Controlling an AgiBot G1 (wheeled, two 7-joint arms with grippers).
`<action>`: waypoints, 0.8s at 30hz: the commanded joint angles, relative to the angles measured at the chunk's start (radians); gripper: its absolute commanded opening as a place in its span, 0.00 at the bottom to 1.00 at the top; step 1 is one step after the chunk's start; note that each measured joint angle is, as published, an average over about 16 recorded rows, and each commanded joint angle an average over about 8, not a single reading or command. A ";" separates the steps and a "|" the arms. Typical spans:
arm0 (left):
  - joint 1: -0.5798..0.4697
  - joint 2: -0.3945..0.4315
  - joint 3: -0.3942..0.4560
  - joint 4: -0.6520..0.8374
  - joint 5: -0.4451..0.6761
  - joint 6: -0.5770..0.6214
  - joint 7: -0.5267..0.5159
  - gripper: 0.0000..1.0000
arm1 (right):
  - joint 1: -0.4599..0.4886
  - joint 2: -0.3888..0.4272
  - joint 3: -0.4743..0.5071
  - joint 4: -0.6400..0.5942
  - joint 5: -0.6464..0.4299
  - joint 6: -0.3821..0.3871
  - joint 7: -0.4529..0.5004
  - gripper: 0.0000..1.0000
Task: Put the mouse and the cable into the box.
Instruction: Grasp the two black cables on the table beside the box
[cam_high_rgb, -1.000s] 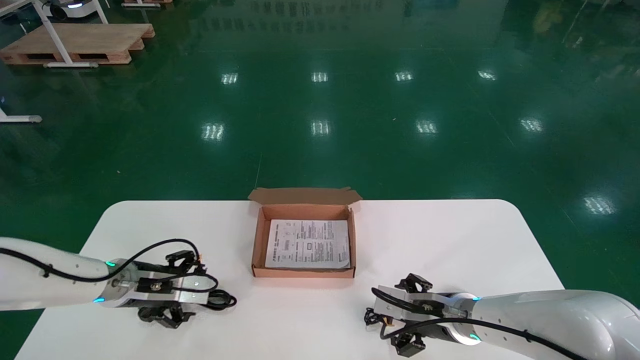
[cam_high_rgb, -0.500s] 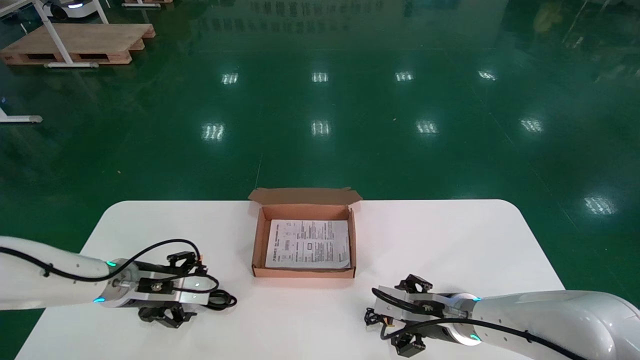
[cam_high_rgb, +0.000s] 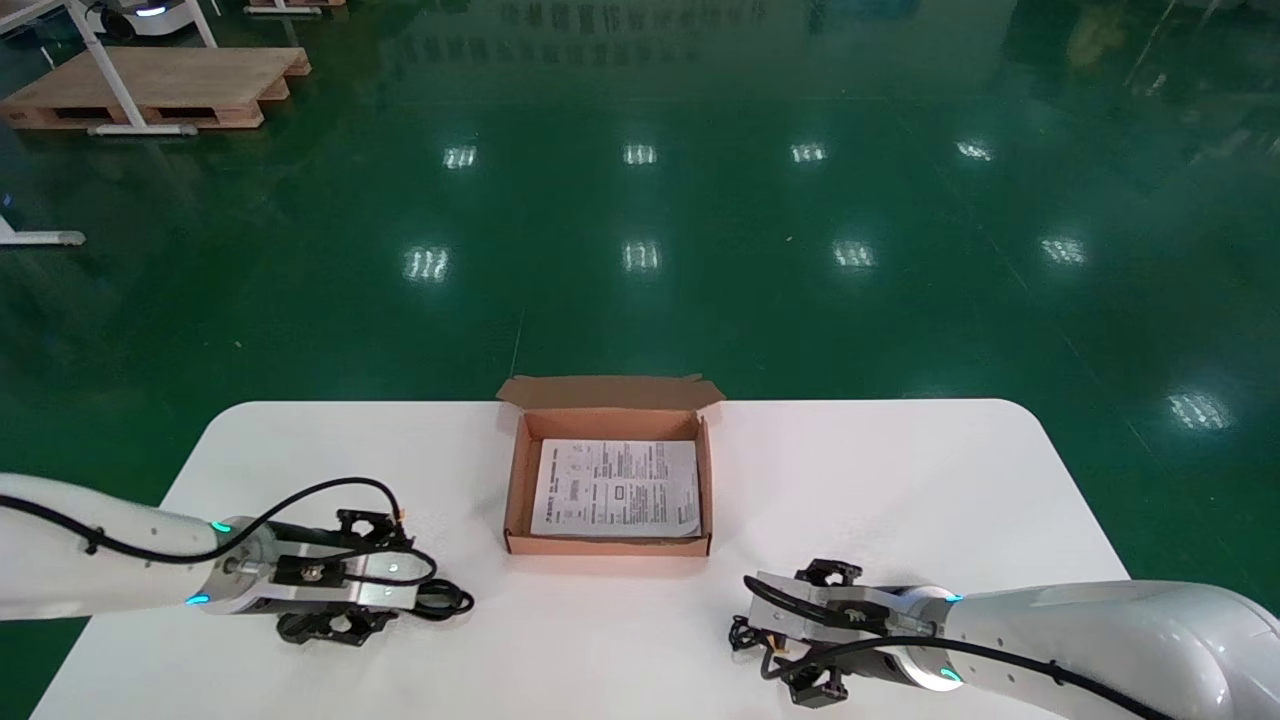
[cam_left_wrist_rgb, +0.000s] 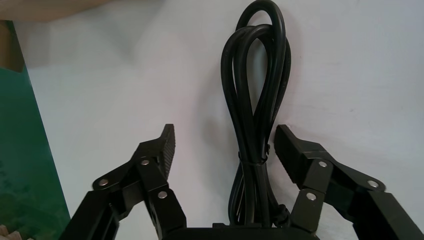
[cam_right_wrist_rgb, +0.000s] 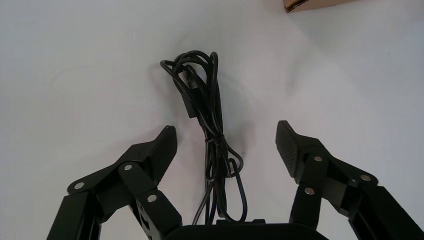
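Narrowing left claw astride cable, right claw likewise

Two cable bundles lie on one white table: one thick cable between the left gripper's spread jaws, one thin cable between the right gripper's. Between the two claws, farther out, sits one cardboard box holding one printed sheet.

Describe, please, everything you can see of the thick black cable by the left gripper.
The cable is thick, black and smooth, rubbery by its look. Folded into long narrow loops, it is bound by a thin tie. It lies flat on the white table between the open fingers of the left gripper, looped end pointing away from the wrist. Whether a finger touches it cannot be told.
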 joint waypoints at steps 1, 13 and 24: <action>0.000 0.000 0.000 -0.001 0.000 -0.001 0.000 0.00 | 0.000 0.000 0.000 0.000 0.000 0.000 0.000 0.00; 0.001 -0.001 0.001 -0.002 0.000 -0.002 0.001 0.00 | 0.000 0.000 0.000 0.000 0.000 0.000 0.000 0.00; 0.001 -0.002 0.001 -0.002 0.000 -0.002 0.001 0.00 | 0.000 0.000 0.000 0.000 0.000 0.001 0.000 0.00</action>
